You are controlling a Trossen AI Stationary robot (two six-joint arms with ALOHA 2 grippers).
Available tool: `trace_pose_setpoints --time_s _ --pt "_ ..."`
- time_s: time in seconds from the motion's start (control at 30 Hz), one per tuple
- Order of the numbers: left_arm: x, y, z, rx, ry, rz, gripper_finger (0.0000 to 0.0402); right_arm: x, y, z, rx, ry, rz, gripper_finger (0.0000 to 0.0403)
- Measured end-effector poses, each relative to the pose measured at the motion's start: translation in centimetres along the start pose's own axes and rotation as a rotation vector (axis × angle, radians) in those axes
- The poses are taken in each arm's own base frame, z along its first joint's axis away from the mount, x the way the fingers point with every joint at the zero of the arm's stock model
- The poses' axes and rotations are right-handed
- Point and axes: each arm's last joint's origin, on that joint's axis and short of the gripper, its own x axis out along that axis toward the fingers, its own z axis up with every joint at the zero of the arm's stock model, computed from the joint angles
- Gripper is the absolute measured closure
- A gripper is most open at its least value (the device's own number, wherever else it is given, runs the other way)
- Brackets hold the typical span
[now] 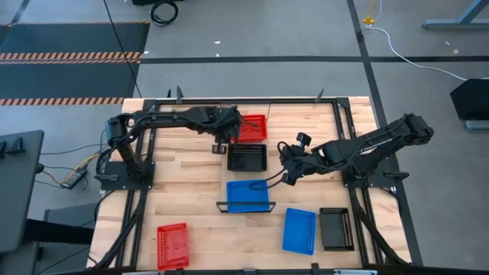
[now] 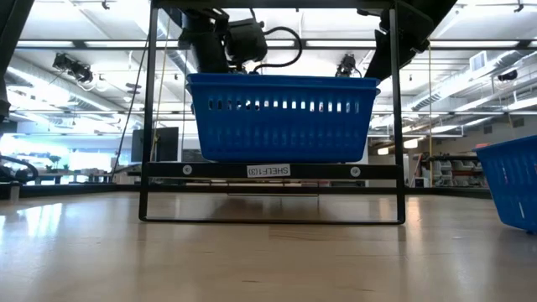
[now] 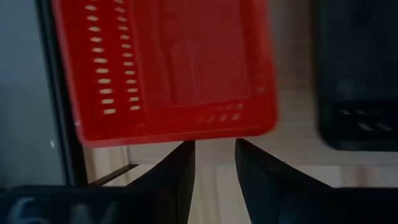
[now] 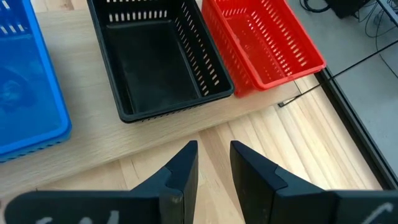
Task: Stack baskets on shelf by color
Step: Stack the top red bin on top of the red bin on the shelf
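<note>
**Left gripper sat right beside the shelf's red basket; loose baskets lay nearest the right arm**

The shelf [image 1: 248, 172] ran down the table's middle and carried three stacks in a row: a red basket [image 1: 254, 127] at the far end, a black basket [image 1: 247, 157] in the middle, a blue basket [image 1: 250, 195] at the near end by the black frame. The left gripper [image 1: 223, 131] hung at the far end, just beside the red one. In its wrist view the two fingers stood a little apart with nothing between them, and the red basket's rim lay directly ahead of the tips, its short side across the gripper's line of reach.

The right gripper [image 1: 289, 169] hovered just off the shelf's right edge, between black and blue. Its fingers [image 4: 186, 163] were likewise parted and empty, pointing at the black basket with bare wood in between.

Three baskets waited off the shelf at the near edge: a loose red basket [image 1: 173, 246] on the left side, a loose blue basket [image 1: 299, 230] and a loose black basket [image 1: 337, 228] on the right. All three lay with their long axes running front to back. Judging by position, the right arm was the nearer one for the blue and black pair, a short reach toward the near edge. The loose red one was well apart from both grippers, though on the left arm's side of the shelf
</note>
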Motion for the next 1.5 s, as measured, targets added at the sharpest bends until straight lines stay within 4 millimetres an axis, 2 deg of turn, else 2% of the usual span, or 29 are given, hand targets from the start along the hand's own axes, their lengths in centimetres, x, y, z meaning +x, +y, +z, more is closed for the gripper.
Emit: trace_pose_setpoints --time_s 0.2,0.4,0.5,0.67,0.87,1.13,1.5 --pt "-0.1 -0.4 -0.3 0.030 0.073 0.046 0.0283 0.0 0.0 0.0 0.000 0.000 0.000 0.0302" --pt "0.0 0.5 -1.7 0.017 0.202 0.109 0.0285 0.0 0.0 0.0 0.000 -0.001 -0.003 0.0302" --pt "0.1 1.0 -2.4 -0.007 0.246 0.100 0.0285 0.4 -0.1 -0.1 -0.010 -0.025 -0.085 0.0302" --pt "0.0 1.6 -3.4 -0.043 0.298 0.081 0.0285 2.7 -1.0 -1.4 -0.069 -0.032 -0.212 0.0302" --pt "-1.6 2.4 -4.1 -0.096 0.270 0.067 0.0285 5.7 -2.7 -2.0 -0.075 -0.071 -0.251 0.0302" --pt "-4.3 3.3 -4.8 -0.223 0.115 -0.027 0.0285 8.4 -5.8 -0.9 -0.036 -0.189 -0.121 0.0302" --pt "-4.7 3.1 -5.1 -0.239 0.127 -0.039 0.0285 10.4 -9.0 -1.3 0.058 -0.151 -0.099 0.0302"
